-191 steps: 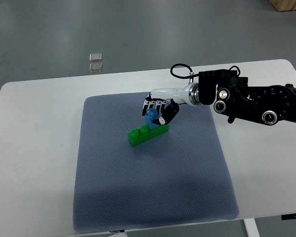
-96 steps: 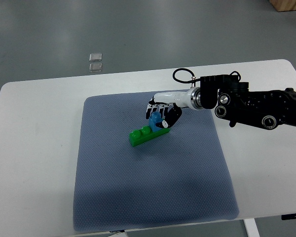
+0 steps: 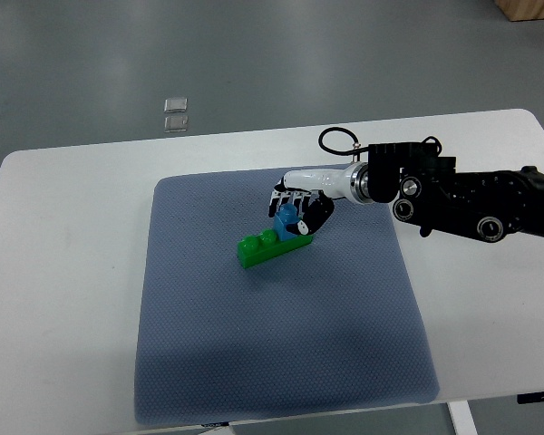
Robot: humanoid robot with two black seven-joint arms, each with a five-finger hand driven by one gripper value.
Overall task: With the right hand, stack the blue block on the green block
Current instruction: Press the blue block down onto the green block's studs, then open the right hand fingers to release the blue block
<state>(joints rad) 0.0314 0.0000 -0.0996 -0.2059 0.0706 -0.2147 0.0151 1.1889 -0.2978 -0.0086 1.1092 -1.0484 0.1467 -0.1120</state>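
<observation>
A long green block (image 3: 258,248) lies at an angle on the blue-grey mat (image 3: 281,362). A small blue block (image 3: 286,220) sits on the green block's right end. My right hand (image 3: 295,210) reaches in from the right; its fingers curl around the blue block from above and behind. The blue block's far side is hidden by the fingers. The left arm does not show.
The mat lies on a white table (image 3: 63,299). Two small clear squares (image 3: 175,112) lie on the grey floor beyond the table's far edge. My right forearm (image 3: 462,199), black with a cable loop, stretches over the table's right side.
The right hand has barely moved, with the blue block still on the green block's right end. The fingers stay around the blue block.
</observation>
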